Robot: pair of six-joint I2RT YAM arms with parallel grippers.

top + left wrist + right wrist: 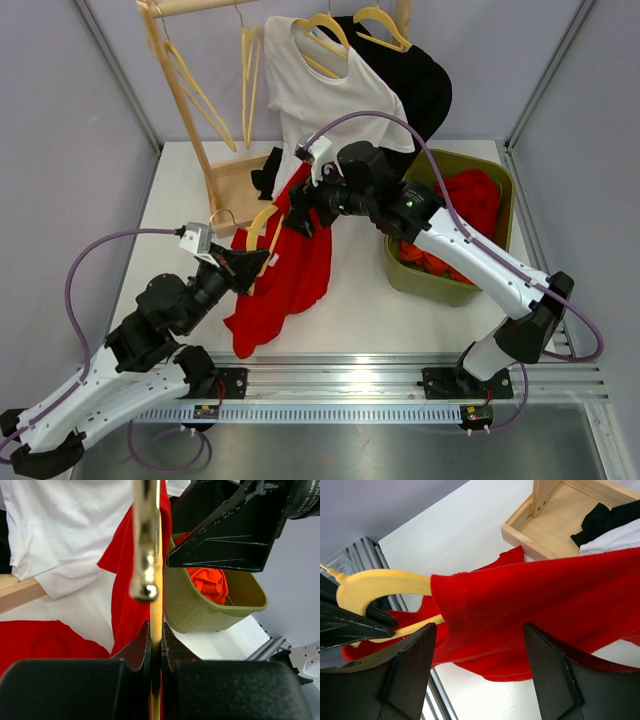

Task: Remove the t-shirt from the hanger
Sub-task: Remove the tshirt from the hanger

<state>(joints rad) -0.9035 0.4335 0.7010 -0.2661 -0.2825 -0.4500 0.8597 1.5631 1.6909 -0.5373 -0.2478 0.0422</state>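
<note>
Top external view: left gripper clamped tight on yellow hanger, left of the olive bin; red t-shirt hangs from it down to the table, also left of the bin; right gripper jaws spread wide, straddling the shirt's shoulder fabric, not pinching it; part of the hanger shows bare, the rest sits inside the shirt; roughly midway by my read; left to do: grip fabric, slide it off.

place: robot lab cell | cues: left arm and right arm bolted to rail at frame bottom | white counter walled by grey panels | purple cables looped at left
</note>
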